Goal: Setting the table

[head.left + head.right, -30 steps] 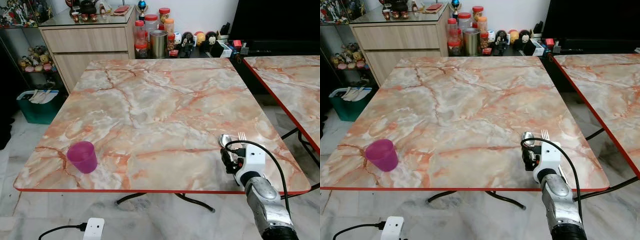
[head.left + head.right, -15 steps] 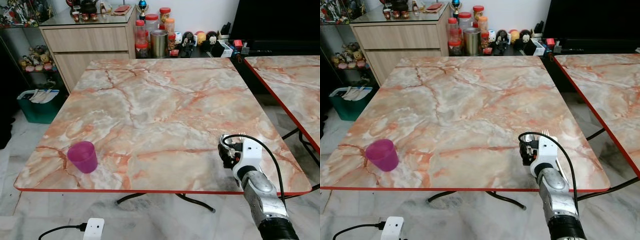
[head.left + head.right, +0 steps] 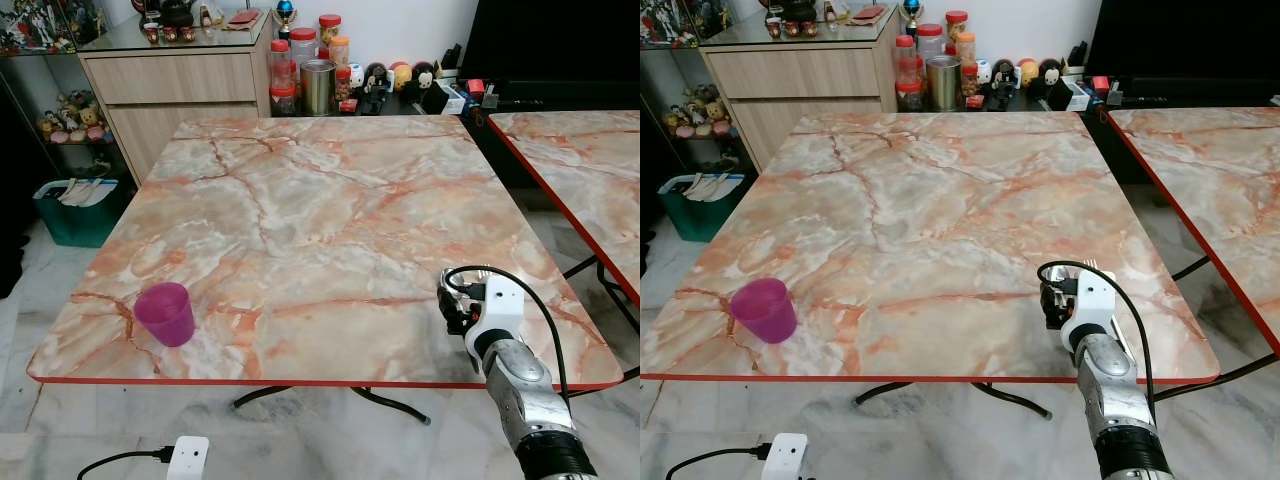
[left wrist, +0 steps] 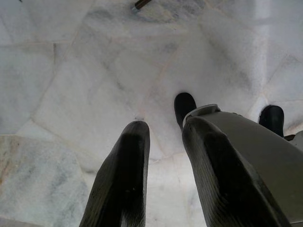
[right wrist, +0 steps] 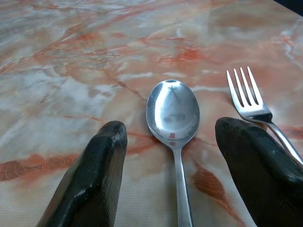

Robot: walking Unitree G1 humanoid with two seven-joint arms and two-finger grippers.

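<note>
Lying near the marble table's front right corner: one fork, one spoon, the latter framed by the spread right gripper; one purple cup stands front-left, apparently empty.

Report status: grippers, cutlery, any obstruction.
Right gripper open, low over marble table, fingers straddling shiny metal spoon. Silver fork lies beside spoon, apart. Left gripper idle, open, over floor. Purple plastic cup far off; nothing blocking.
</note>
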